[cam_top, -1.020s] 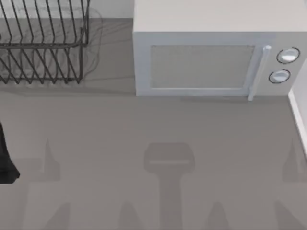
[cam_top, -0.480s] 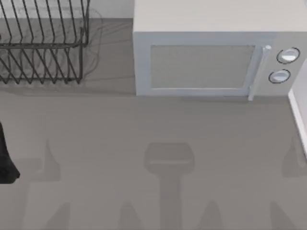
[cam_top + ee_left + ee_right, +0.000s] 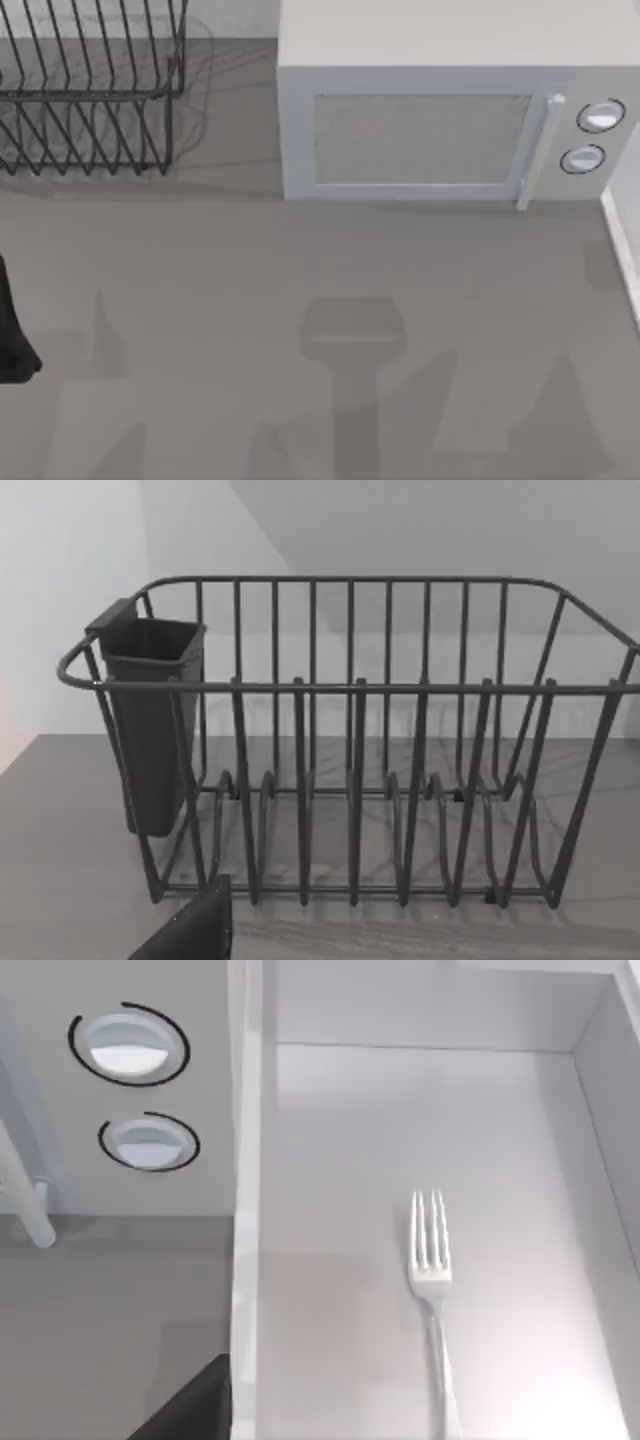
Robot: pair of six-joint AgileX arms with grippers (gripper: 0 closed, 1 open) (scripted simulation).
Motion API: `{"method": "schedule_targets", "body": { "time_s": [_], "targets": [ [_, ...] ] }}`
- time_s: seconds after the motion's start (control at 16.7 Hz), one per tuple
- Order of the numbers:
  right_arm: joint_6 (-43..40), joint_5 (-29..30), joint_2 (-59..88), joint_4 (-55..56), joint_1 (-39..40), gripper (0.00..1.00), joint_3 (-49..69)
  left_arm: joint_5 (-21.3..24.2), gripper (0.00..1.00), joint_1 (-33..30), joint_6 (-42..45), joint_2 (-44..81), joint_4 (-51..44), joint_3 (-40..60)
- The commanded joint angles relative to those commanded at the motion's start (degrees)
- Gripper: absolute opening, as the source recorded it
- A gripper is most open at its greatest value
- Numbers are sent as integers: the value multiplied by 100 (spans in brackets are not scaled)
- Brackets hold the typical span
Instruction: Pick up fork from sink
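The fork [image 3: 432, 1290] is slim and silver and lies flat on the floor of the white sink [image 3: 245, 1260] in the right wrist view. Its tines point toward the sink's back wall and its handle runs out of the picture. A dark part of my right gripper [image 3: 190, 1408] shows at the picture's edge, above the counter just outside the sink rim and apart from the fork. A dark part of my left gripper [image 3: 188, 930] faces the dish rack [image 3: 350, 740]. In the top view the left arm [image 3: 12, 330] sits at the table's left edge.
A white microwave [image 3: 430, 130] with two round knobs [image 3: 130, 1045] stands at the back, right beside the sink's rim [image 3: 622, 250]. The wire dish rack [image 3: 90, 90] with a dark cutlery holder [image 3: 150, 720] stands at the back left. Arm shadows fall across the grey counter.
The shadows at the table's right side have shifted and grown, and one has moved back toward the sink's rim. The left arm has not moved.
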Motion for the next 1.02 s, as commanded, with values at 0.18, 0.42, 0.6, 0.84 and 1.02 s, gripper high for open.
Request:
{"method": "schedule_targets", "body": {
  "time_s": [0.18,0.42,0.6,0.84,1.02],
  "targets": [
    [-180,3,2001,-971,-197,100,1576,0,100,0,0,0,0,0],
    [-405,7,4541,-2185,-444,100,3566,0,100,0,0,0,0,0],
    [-546,10,6124,-2943,-598,100,4814,0,100,0,0,0,0,0],
    [-676,12,7520,-3643,-740,100,5936,0,100,0,0,0,0,0],
    [-716,13,7921,-3857,-783,100,6262,0,100,0,0,0,0,0]
  ]
}}
